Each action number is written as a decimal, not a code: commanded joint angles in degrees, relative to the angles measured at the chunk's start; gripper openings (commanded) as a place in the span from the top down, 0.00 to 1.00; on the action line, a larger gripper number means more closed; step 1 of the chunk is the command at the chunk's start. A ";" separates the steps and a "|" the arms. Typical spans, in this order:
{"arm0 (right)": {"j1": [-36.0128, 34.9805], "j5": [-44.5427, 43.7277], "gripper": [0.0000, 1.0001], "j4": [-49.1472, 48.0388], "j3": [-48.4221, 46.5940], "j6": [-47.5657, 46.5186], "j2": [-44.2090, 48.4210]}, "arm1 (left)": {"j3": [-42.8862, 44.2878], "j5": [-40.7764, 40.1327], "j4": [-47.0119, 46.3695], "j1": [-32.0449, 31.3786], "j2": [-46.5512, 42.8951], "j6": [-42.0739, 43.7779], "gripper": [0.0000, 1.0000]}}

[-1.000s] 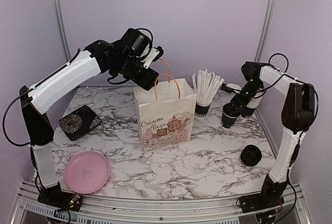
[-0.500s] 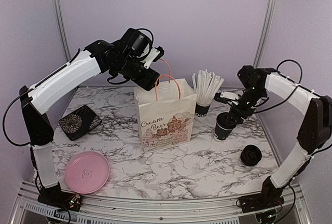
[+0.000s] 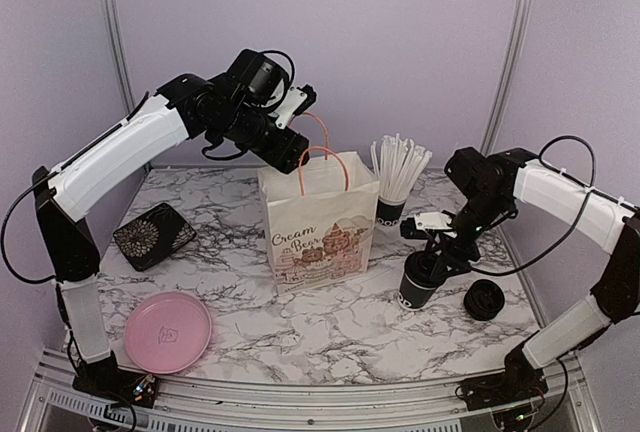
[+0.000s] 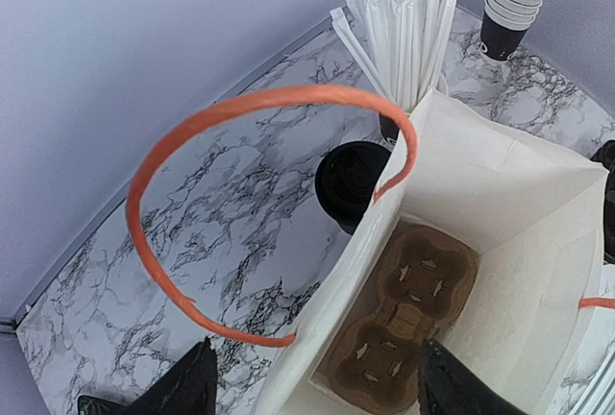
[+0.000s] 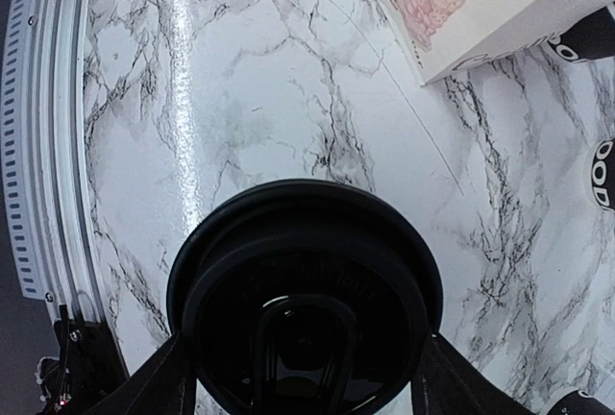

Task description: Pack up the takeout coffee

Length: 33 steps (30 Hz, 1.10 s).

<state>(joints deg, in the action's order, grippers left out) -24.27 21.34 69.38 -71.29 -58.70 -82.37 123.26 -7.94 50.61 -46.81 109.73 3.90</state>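
The takeout coffee (image 3: 413,290), a black cup with a black lid, stands to the right of the bag's front, low over the marble. I cannot tell whether it touches. My right gripper (image 3: 428,264) is shut on it just under the lid. In the right wrist view the lid (image 5: 303,300) fills the lower middle between my fingers (image 5: 159,386). The white paper bag (image 3: 320,217) stands open at the table's middle. My left gripper (image 3: 303,112) is open above the bag's rear edge. Its fingers (image 4: 183,391) straddle the bag wall and the orange handle (image 4: 240,108). A brown cup carrier (image 4: 413,309) lies in the bag's bottom.
A black cup of white straws (image 3: 395,187) stands right of the bag. Nested cups (image 4: 512,7) are beyond it. Black lids (image 3: 484,299) lie front right. A black round-topped thing (image 4: 348,177) sits behind the bag wall. A pink plate (image 3: 167,330) and a patterned dish (image 3: 152,235) lie left.
My right gripper has carried the coffee from the back right, by the other cups, forward and left toward the bag's front corner. The left arm has barely moved.
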 commanded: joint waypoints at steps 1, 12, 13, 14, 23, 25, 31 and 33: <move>-0.54 1.87 0.35 1.93 -1.15 -2.27 0.73 | 0.68 0.58 -0.95 0.14 -3.59 1.10 0.26; -0.47 6.61 0.39 6.12 -16.53 -0.54 1.92 | -2.49 3.43 -0.87 2.93 -6.86 3.50 0.22; -0.43 6.62 0.40 6.04 -18.23 -0.15 1.75 | -2.77 3.89 -0.87 3.21 -6.71 3.56 0.22; -0.28 6.67 0.40 5.80 -19.93 0.18 1.55 | -2.89 4.05 -0.82 3.56 -6.47 3.57 0.22; 2.11 0.19 0.42 5.86 -39.43 0.70 -2.77 | -2.34 5.80 -0.60 4.99 -2.07 4.44 0.25; 2.12 0.07 0.42 6.10 -43.86 0.97 -4.25 | -1.59 7.04 -0.52 5.03 -0.85 4.64 0.28; -1.14 0.20 0.42 3.72 -51.21 3.05 -8.12 | 0.56 7.68 0.48 5.02 2.54 5.74 0.43; -3.79 -1.14 0.43 3.28 -50.61 2.92 -8.90 | 0.54 9.70 0.90 5.01 3.07 6.29 0.50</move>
<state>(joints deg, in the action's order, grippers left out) -24.01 21.85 73.56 -120.99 -57.14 -89.56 121.80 -1.08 50.72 -41.98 111.79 8.69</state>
